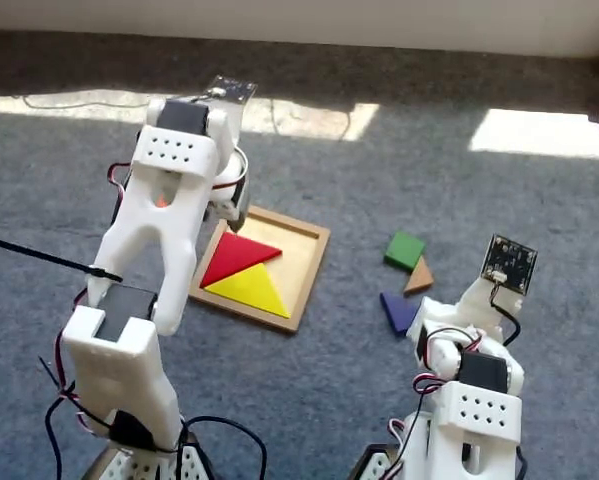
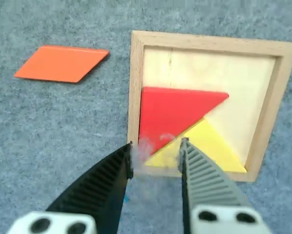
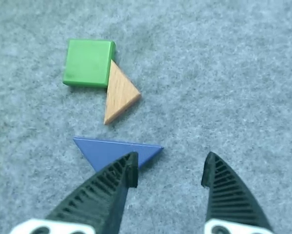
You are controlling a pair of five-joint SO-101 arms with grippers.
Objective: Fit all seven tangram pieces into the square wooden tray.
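Grey carpet point(image 1: 429, 190) bearing the square wooden tray point(image 1: 297, 225) with 2 pieces seated, red triangle point(image 2: 175, 114) and yellow triangle point(image 2: 204, 148); left gripper point(image 2: 156, 151), jaws spread, poised over its rim, and right gripper point(image 3: 171, 165), jaws spread, above the blue triangle point(image 3: 119, 148): a lowered jaw could snag the rim and shift the tray.

Grey carpet point(image 1: 359, 390) covers the floor, with bright sunlit patches point(image 1: 539, 133) along its far side.

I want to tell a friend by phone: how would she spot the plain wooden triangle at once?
Find the square tray on the grey carpet, then the three loose pieces beside it, near the right gripper. The wooden triangle lies between the green square and the blue triangle, against the square. Of the three, it alone is bare, unpainted wood.
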